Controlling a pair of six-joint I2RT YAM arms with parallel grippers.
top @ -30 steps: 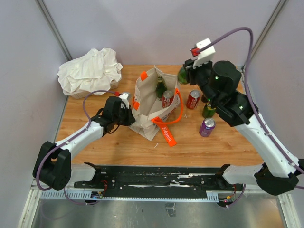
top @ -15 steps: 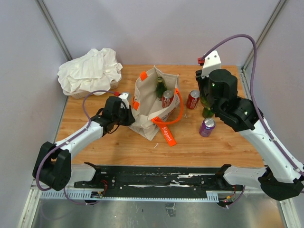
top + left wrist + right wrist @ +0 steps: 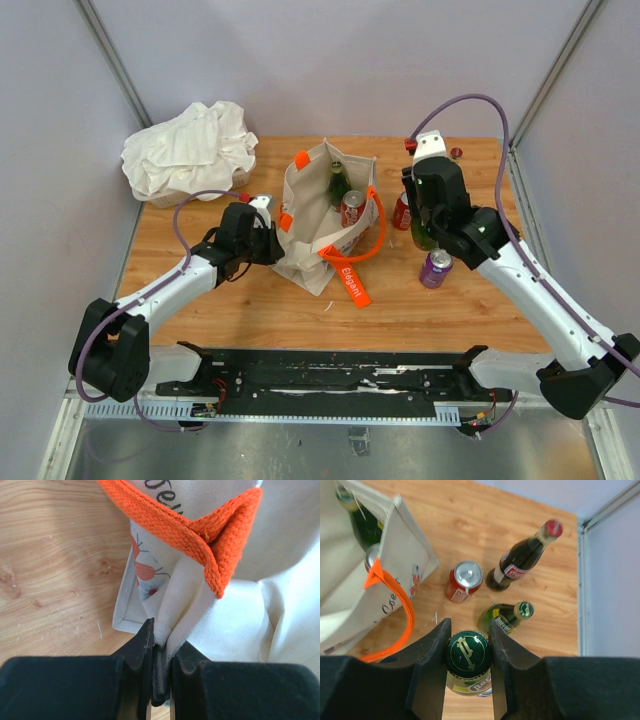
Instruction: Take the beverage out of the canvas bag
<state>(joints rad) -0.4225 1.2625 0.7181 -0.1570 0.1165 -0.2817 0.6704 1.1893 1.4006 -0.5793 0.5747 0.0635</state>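
- The left gripper (image 3: 161, 652) is nipped almost closed on a fold of the canvas bag (image 3: 308, 250), at its left wall just under an orange handle (image 3: 200, 530). I read that as an anchor: it keeps the soft tote upright and its mouth open while the other arm works.
- Over on the right, the right gripper (image 3: 468, 631) clamps the neck of a green bottle (image 3: 467, 654). One finger sits on each side just below the cap, jaws narrow around it. This beverage is outside the bag, off its right wall.
- It hangs above the drinks grouped on the table (image 3: 250, 300): a red can (image 3: 464, 581), a brown bottle (image 3: 522, 557) with a red cap and a second green bottle (image 3: 506, 616). The overhead view adds a purple can (image 3: 436, 267). My call is that this one is being lined up with the rest.
- The bag stands mid-table, mouth up. Inside are a bagged bottle (image 3: 338, 185) and a bagged can (image 3: 352, 208), so the job looks only part done.
- The gripped bottle's base is clear of the wood. The wrist view looks straight down on the cap.
- The red can on the table is half hidden behind the right arm in the overhead view.
- The bag's floor is partly out of sight, so more drinks could be down there.
- The white cloth heap (image 3: 190, 148) sits at the far left corner, out of play.
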